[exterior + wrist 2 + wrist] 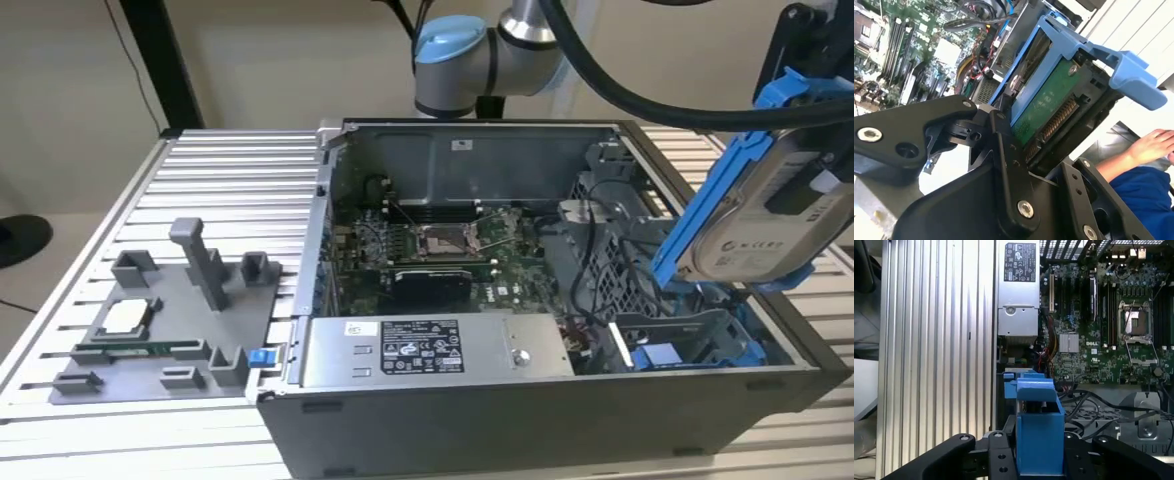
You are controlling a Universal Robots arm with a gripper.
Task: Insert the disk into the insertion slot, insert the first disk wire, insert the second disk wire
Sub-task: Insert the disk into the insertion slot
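The claw (pixel 805 190) is seen in the exterior view clenched on the disk (pixel 763 215). The disk is held tilted in the air over the open computer case (pixel 534 400), above the insertion slot (pixel 674 340) and apart from it. The case is carried by a ribbed metal table (pixel 227 190). A grey fixture plate (pixel 160 330) is laid near the table's edge at the exterior view's left. A pale wall (pixel 294 60) is seen behind.

In the second wrist view, the claw (pixel 1039 160) is opened only as wide as the disk (pixel 1046 105) is thick. Its black fingers (pixel 1004 145) are pressed against the disk, whose green circuit board is turned to the camera. The motherboard (pixel 904 50) is seen beyond, and a person's hand (pixel 1154 145) and blue sleeve (pixel 1149 200) beside the table.

In the first wrist view, the disk (pixel 1040 430) is gripped by its blue carrier within the claw (pixel 1040 465). It is held over the case, where the power-supply box (pixel 1019 290) and motherboard (pixel 1114 315) are fitted. The table (pixel 934 340) is seen alongside.
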